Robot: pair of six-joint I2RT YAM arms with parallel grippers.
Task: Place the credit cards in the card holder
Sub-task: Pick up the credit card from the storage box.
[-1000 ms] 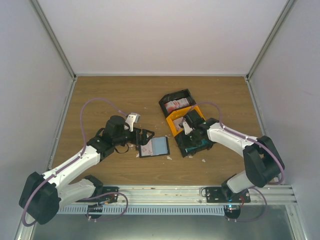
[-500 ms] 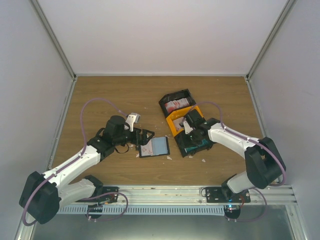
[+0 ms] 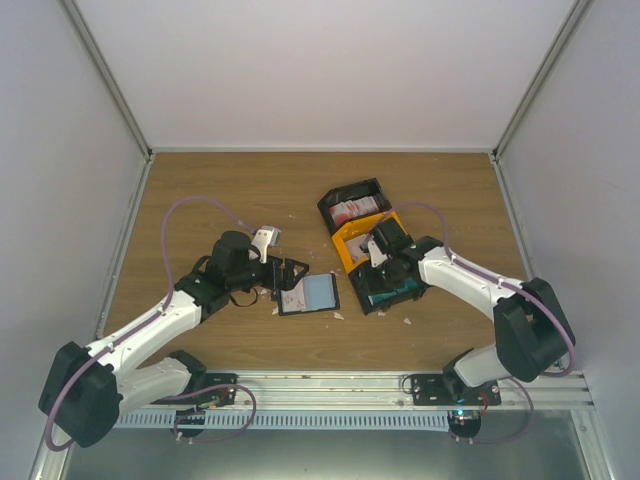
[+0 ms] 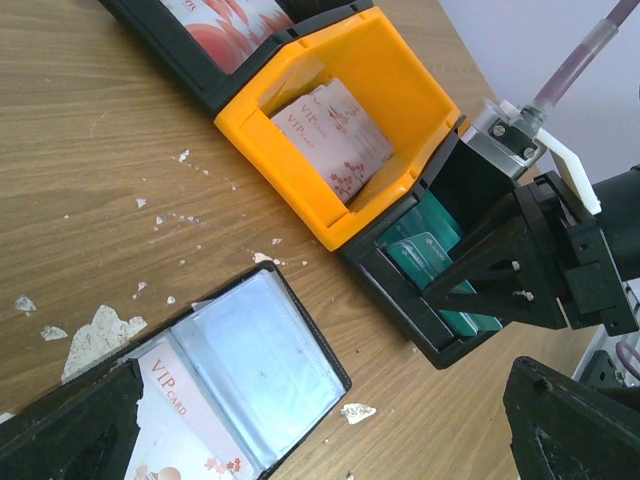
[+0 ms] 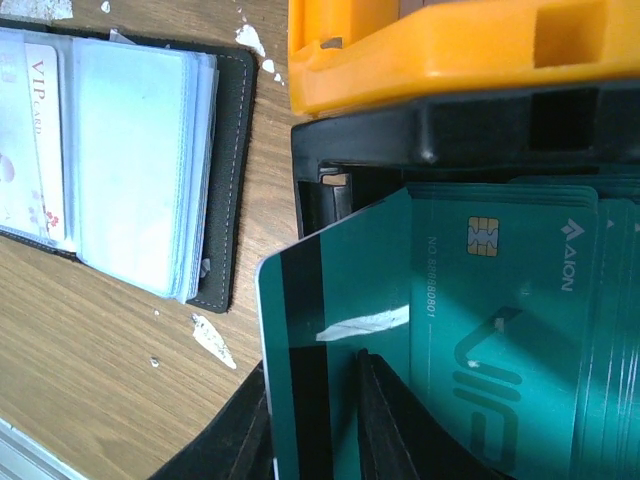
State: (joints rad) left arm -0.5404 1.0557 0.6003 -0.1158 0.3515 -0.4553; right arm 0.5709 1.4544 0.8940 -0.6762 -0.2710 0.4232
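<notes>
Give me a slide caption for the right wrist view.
Right gripper closing on one teal card over the black tray's teal stack, open card holder lying beside it.

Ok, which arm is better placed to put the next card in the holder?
Right. Its jaws are closing on a teal card, tilted up out of the black tray, just beside the open card holder. The left jaws stand open at the holder's other side, with no card.
</notes>
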